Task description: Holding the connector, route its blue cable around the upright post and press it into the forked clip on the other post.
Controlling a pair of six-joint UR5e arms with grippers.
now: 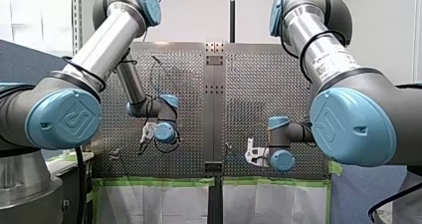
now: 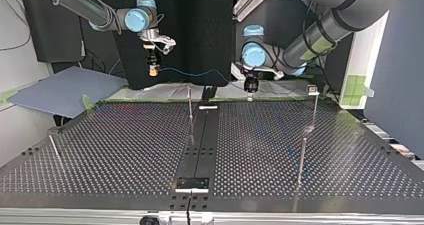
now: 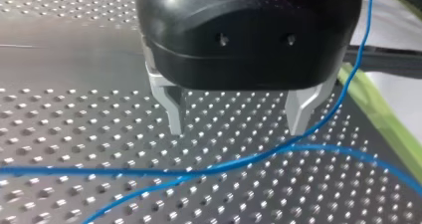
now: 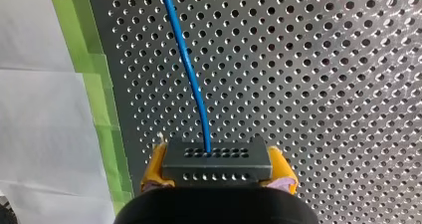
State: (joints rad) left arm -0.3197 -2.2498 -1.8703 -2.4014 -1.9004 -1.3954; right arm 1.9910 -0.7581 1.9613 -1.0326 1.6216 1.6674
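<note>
The connector (image 4: 216, 167) at the blue cable's (image 4: 191, 79) end sits clamped between my right claw's (image 4: 219, 160) yellow pads (image 4: 154, 167), while my left claw (image 3: 238, 129) hangs wide open over that cable.

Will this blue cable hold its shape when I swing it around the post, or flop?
Probably floppy: the blue cable runs in loose, drooping curves ahead of my left gripper. It looks thin and light, so it should bend easily. At the connector it comes out nearly straight, suggesting slight springiness.
</note>
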